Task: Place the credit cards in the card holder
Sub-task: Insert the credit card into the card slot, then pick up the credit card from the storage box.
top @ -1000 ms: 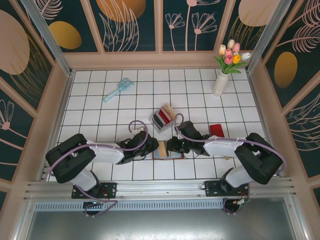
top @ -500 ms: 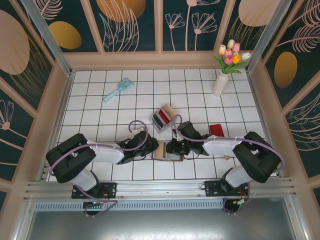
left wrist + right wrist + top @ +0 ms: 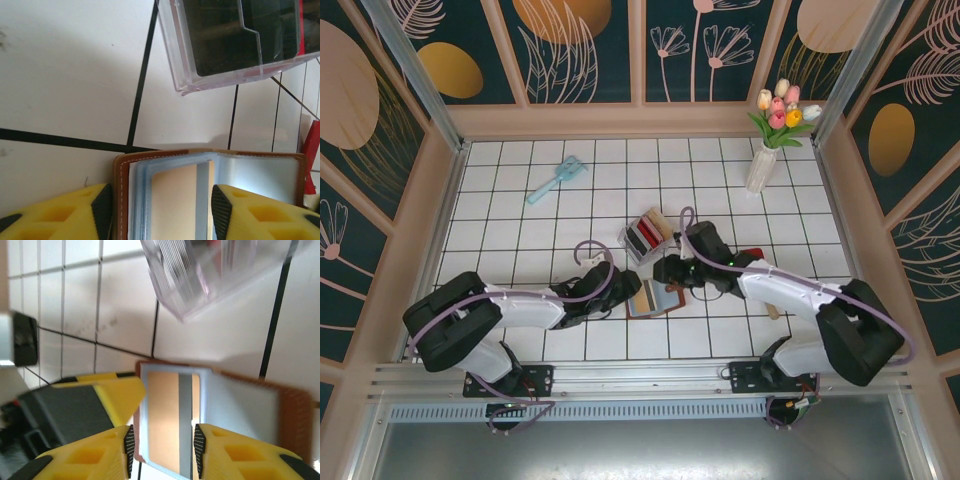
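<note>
Down on the white tiled table (image 3: 520,230) the card holder (image 3: 657,298) lies open near the front edge, between the two arms. Just beyond it sits the clear tray (image 3: 632,245) with the credit cards (image 3: 643,237) stacked inside, red and black showing. That tray is the nearest thing crowding the far side of the holder, close but apart from it. Off to the right a red scoop (image 3: 754,260) peeks out from behind the right arm. A vase (image 3: 761,167) of tulips stands in the far right corner and a blue brush (image 3: 557,180) lies far left, both well apart from the action. Open tile runs to the left of the holder and across the far half of the table. The left gripper (image 3: 626,294) is at the holder's left edge with its jaws wide apart: one pad (image 3: 102,212) just outside the stitched leather border, the other over the plastic sleeves, a tan card (image 3: 175,200) in the sleeve between them. The right gripper (image 3: 670,272) hangs over the holder's far side, jaws apart too, flanking that same sleeve – whether its pads touch it I cannot tell.
</note>
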Available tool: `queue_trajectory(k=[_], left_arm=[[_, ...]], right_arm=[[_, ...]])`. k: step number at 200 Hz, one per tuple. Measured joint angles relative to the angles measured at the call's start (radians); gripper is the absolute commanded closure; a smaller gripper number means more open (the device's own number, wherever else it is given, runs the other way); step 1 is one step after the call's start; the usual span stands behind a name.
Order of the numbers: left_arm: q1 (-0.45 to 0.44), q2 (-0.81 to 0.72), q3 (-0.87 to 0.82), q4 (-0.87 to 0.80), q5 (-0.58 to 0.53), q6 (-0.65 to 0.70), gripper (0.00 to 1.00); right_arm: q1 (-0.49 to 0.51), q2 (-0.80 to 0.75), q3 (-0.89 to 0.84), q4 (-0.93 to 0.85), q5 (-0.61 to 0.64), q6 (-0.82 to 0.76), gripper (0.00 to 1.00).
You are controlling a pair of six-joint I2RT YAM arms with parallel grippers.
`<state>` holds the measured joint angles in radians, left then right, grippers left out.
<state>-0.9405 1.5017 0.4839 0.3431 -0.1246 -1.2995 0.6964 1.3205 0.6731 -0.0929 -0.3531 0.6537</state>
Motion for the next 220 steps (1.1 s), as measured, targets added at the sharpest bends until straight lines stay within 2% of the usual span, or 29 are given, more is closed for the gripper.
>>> queue_trajectory(k=[40, 69, 100, 122, 165, 220], left_arm=[[0.015, -0.059, 0.034, -0.129, -0.061, 0.03, 0.28], [0.108, -0.088, 0.078, -0.142, -0.063, 0.062, 0.27], [0.23, -0.04, 0.154, -0.136, 0.002, 0.098, 0.3], [0.282, 0.035, 0.214, -0.121, 0.052, 0.119, 0.31], [0.317, 0.162, 0.266, -0.064, 0.148, 0.13, 0.32], [0.333, 0.232, 0.28, -0.014, 0.195, 0.129, 0.33]], right_arm=[[-0.047, -0.024, 0.148, -0.099, 0.117, -0.1, 0.55], [-0.051, 0.072, 0.32, -0.153, 0.21, -0.234, 0.57], [-0.048, 0.229, 0.443, -0.18, 0.261, -0.354, 0.61], [-0.035, 0.328, 0.499, -0.22, 0.312, -0.426, 0.62], [0.006, 0.449, 0.594, -0.269, 0.387, -0.526, 0.62], [0.027, 0.523, 0.649, -0.294, 0.463, -0.577, 0.58]])
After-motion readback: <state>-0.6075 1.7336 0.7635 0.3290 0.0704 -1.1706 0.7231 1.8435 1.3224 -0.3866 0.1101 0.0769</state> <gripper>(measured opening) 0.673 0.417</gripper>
